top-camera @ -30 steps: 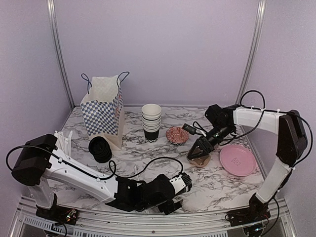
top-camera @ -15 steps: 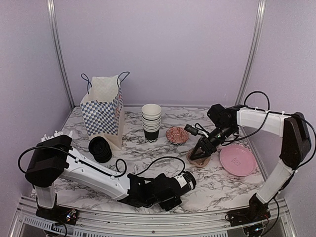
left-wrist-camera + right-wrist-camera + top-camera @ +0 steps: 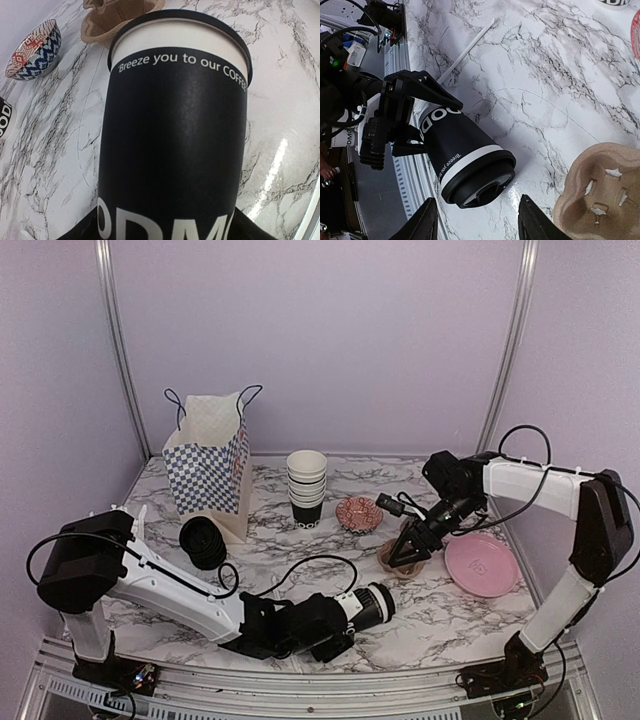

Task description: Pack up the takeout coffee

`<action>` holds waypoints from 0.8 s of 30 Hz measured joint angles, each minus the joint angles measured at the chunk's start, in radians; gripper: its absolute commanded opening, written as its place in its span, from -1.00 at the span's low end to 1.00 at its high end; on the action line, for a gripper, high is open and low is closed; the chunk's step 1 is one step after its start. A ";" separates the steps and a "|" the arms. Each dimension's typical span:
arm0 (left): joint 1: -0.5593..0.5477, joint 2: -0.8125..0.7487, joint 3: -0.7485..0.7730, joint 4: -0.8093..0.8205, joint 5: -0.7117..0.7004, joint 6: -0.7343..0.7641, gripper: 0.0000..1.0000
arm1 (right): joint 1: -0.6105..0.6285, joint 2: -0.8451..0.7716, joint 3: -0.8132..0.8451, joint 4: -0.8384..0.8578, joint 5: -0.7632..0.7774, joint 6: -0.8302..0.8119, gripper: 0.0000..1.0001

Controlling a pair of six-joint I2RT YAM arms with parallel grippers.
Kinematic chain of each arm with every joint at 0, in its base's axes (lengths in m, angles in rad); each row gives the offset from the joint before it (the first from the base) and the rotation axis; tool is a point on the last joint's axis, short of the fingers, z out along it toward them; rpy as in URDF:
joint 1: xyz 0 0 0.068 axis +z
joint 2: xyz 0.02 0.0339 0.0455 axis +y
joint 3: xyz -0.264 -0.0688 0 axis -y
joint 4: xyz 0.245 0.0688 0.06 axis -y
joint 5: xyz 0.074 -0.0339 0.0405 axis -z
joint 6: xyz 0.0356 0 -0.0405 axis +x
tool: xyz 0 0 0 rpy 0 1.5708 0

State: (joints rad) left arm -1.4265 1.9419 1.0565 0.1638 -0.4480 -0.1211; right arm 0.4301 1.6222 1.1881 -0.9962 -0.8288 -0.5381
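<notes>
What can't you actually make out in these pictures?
Top view: inside of the paper bag, hidden by its walls.
Left wrist view: the coffee cup fills the frame, hiding whether the left gripper presses it.
Left wrist view: the cup's large lettering, cut by the bottom edge.

The left gripper (image 3: 335,622) has come down around the takeout coffee (image 3: 368,604), lying sideways, and is now closing on it. The right gripper (image 3: 405,552) has edged slightly rightward above the cardboard carrier.

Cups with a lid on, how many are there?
1. The lidded black cup lies sideways at the table's front, within the left tool. The cup stack behind has no lid. The bag could hide more.
</notes>
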 measured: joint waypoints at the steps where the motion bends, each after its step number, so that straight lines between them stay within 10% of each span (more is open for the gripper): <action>1: 0.000 -0.011 -0.014 0.019 0.002 0.004 0.46 | 0.000 -0.004 0.002 -0.005 -0.001 -0.002 0.06; 16: 0.006 -0.063 -0.056 0.134 0.045 0.051 0.39 | -0.013 -0.024 0.010 -0.027 -0.015 -0.010 0.14; 24: 0.008 -0.080 -0.130 0.268 -0.048 0.066 0.41 | -0.118 -0.023 0.047 -0.095 -0.157 -0.021 0.89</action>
State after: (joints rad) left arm -1.4185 1.8622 0.9260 0.4320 -0.4961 -0.0555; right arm 0.3119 1.5997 1.2346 -1.0912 -0.9859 -0.5591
